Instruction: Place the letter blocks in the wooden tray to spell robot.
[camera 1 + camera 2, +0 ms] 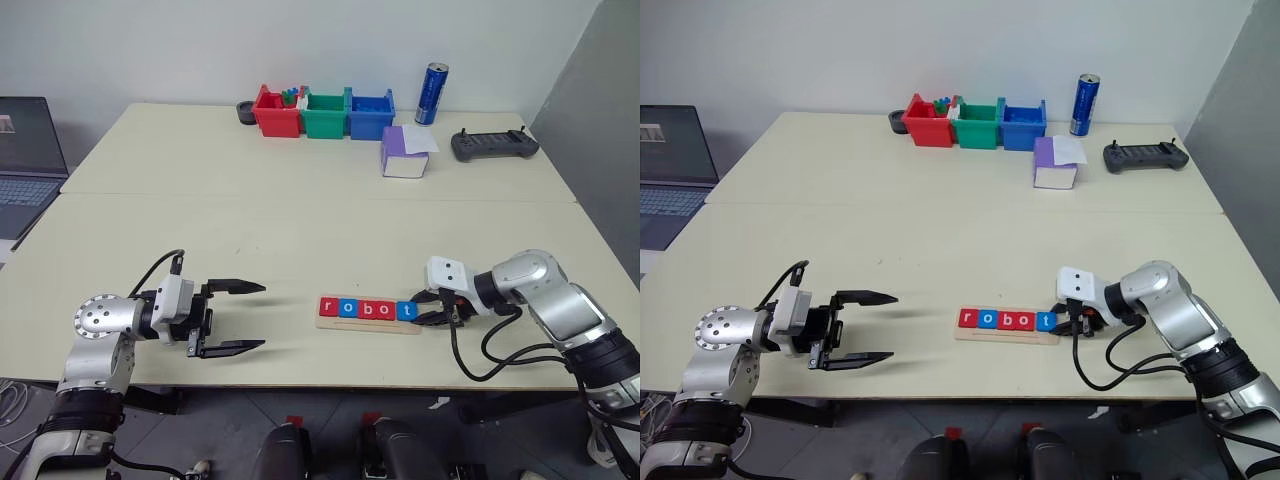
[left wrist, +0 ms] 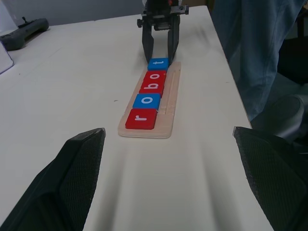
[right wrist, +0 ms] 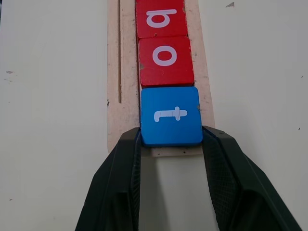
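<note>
The last step of the task appears to be in hand: all five letter blocks [image 1: 367, 309] are seen lying in the wooden tray [image 1: 368, 325], low and a little right of centre in the left eye view, and read r, o, b, o, t in red, blue, red, red, blue. The blue t block [image 3: 171, 116] sits at the tray's right-hand end, and it is clasped at its near corners by the two fingers of the right gripper [image 3: 172, 139], one finger against each side. Placement is judged to be essentially complete; what is called for next is a release, the fingers being parted just enough to free the tile without nudging it, and then a straight withdrawal so that the row is not disturbed. The left gripper [image 1: 228, 318] is held at lower left, well apart from the tray, with its fingers spread wide and nothing between them. The blocks are seen as flat squares with softly rounded corners and a smooth, painted-looking face bearing white lowercase letters. The tray is a long, narrow slab of pale wood, faintly speckled, with a thin groove running along one side of the tiles. The gripper fingers are black and finely textured on their inner faces. The table [image 1: 250, 220] is a matt cream surface with a few small marks.
</note>
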Tool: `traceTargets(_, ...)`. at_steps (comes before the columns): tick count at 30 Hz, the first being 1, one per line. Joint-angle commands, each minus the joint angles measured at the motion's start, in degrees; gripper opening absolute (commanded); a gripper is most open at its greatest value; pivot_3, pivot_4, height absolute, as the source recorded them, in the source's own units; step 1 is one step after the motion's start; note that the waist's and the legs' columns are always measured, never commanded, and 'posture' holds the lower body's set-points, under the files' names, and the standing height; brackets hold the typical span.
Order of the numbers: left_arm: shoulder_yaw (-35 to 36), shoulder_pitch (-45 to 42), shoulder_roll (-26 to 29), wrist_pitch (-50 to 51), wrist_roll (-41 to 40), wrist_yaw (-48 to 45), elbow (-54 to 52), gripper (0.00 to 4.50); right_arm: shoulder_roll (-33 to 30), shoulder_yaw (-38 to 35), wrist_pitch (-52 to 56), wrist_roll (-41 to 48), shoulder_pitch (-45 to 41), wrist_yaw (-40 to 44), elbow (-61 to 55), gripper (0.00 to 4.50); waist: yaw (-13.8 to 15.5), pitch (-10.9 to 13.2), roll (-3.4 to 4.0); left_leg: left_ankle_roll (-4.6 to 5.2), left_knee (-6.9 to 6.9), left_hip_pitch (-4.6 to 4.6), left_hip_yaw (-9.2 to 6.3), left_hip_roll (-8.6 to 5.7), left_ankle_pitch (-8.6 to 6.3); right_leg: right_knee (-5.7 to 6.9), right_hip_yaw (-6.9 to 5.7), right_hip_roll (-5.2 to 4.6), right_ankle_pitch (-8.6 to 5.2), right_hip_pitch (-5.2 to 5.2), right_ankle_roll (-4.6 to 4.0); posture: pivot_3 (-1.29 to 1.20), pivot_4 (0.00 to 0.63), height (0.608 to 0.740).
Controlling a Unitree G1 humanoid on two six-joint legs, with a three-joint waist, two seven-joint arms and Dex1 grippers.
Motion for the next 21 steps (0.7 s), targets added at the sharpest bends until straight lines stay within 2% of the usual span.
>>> traceTargets(1, 1.64, -0.26, 0.66, -0.24, -0.35, 0.37, -1.67, 4.5, 0.13, 0.18, -0.53, -0.56, -1.54, 0.63, -0.78, 1.46, 0.0, 0.0, 0.0, 0.0, 0.0, 0.0, 0.0, 0.0, 0.0, 0.0, 0.0, 0.0, 0.0, 0.0, 0.0, 0.0, 0.15, 0.74)
traceTargets(6, 1.6, -0.17, 0.73, -0.02, -0.4, 0.3, -1.79, 4.5, 0.36, 0.03, -1.84, -0.66, -1.63, 0.29, -0.94, 1.46, 0.0, 0.0, 0.0, 0.0, 0.0, 0.0, 0.0, 0.0, 0.0, 0.0, 0.0, 0.0, 0.0, 0.0, 0.0, 0.0, 0.15, 0.74)
traceTargets(14, 1.47, -0.54, 0.72, 0.03, -0.35, 0.08, -1.46, 4.5, -0.32, -2.64, -1.51, 1.92, -2.24, 1.27, -2.08, 4.15, 0.0, 0.0, 0.0, 0.0, 0.0, 0.0, 0.0, 0.0, 0.0, 0.0, 0.0, 0.0, 0.0, 0.0, 0.0, 0.0, 0.15, 0.74)
traceTargets(18, 1.53, -0.56, 0.82, -0.03, -0.35, -0.05, -1.38, 4.5, -2.16, -7.98, 1.51, 7.05, -2.17, 2.59, -4.1, 4.15, 0.05, 0.0, 0.0, 0.0, 0.0, -0.01, 0.0, 0.0, 0.0, 0.0, 0.0, 0.0, 0.0, 0.0, 0.0, 0.0, 0.15, 0.74)
traceTargets(21, 1.81, -0.12, 1.03, -0.12, -0.47, -0.06, -1.63, 4.5, -2.98, -14.74, 6.44, 12.15, 0.87, 0.56, -6.09, 4.15, 0.12, 0.0, 0.0, 0.0, 0.0, 0.0, 0.0, 0.0, 0.0, -0.01, 0.0, 0.0, 0.0, 0.0, 0.0, 0.0, 0.15, 0.74)
